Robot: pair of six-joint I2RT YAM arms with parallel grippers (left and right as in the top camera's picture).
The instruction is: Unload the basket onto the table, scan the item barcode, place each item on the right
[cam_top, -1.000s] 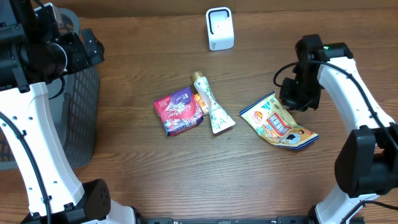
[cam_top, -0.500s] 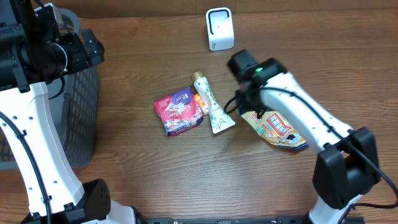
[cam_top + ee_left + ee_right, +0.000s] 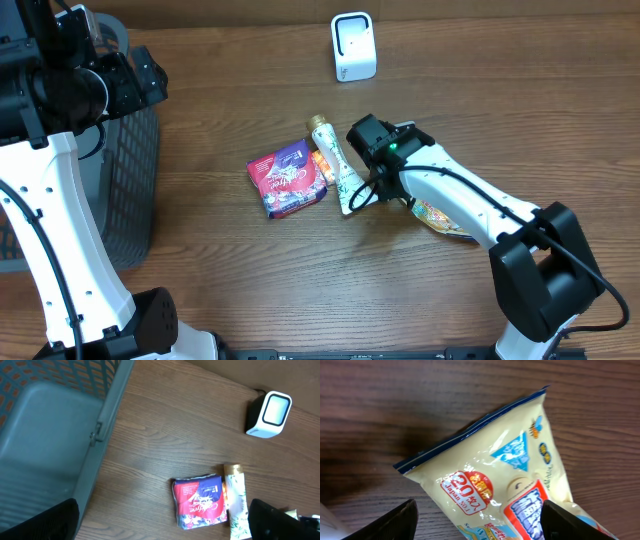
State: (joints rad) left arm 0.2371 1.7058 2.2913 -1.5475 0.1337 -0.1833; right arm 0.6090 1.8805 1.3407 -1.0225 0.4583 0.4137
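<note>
Wood tabletop (image 3: 220,300) w/ a white scanner (image 3: 353,46) at the far edge. Yellow snack bag (image 3: 510,485) lies flat right under the right gripper (image 3: 480,525), jaws apart, nothing held. Tube (image 3: 338,170) & red packet (image 3: 287,178) sit side by side next to it. Left gripper (image 3: 160,517) is up near the basket (image 3: 130,200), jaws wide apart too.

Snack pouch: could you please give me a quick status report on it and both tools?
Left tool open near basket. Right tool open over snack pouch, nothing held. Pouch flat on table, away from scanner. Tube lies close beside.
</note>
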